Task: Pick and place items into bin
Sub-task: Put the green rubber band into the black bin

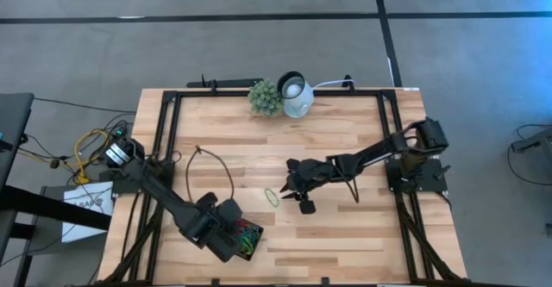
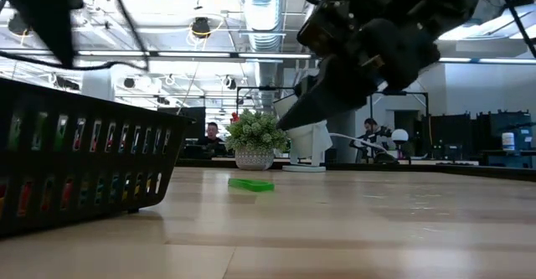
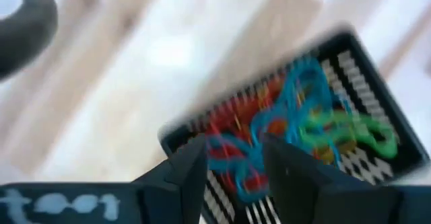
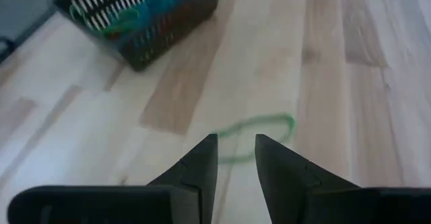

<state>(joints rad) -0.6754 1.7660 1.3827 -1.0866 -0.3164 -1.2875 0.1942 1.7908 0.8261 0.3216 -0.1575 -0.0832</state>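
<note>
Lower left of the overhead frame: the left pincer (image 1: 235, 228) hangs right over the bin (image 1: 246, 238), fingers slightly apart and empty, bands piled inside. One green band (image 1: 272, 196) lies flat on the counter (image 1: 345, 140) mid-frame. Just right of it, the right pincer (image 1: 297, 192) hovers, narrowly parted, holding nothing. I'd say drop straight down, straddle one strand, and pinch low since it's floppy.
</note>
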